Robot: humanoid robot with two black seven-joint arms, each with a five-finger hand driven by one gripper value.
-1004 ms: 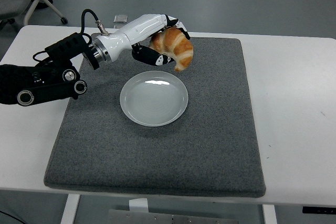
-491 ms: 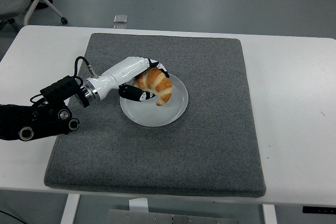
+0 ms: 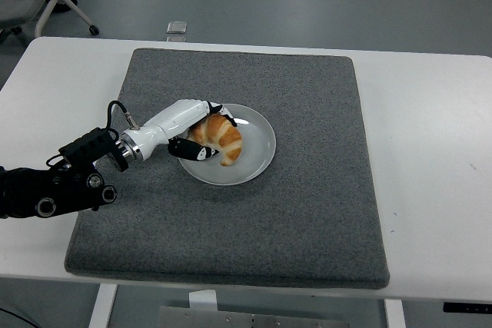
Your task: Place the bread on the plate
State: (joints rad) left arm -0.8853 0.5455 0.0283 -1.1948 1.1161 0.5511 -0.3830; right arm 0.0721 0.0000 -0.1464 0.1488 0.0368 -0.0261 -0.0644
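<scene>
Bread (image 3: 221,137) lower, seemingly on plate (image 3: 257,144)

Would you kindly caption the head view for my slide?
Left hand lowers a croissant onto the white plate on a grey mat.

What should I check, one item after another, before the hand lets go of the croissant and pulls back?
1. Croissant is over the white plate, not the grey mat: ok.
2. Croissant rests on the plate, not hanging above it: looks so, but cannot tell for sure from this one view.
3. Croissant lies away from the plate's rim: not ok, it sits in the left part, near the rim.
4. Left hand has released: not ok, the fingers are curled on the croissant.
5. Way back to the left over the mat is free: ok.
6. Right arm keeps out of the way: ok, it is not in view.
</scene>
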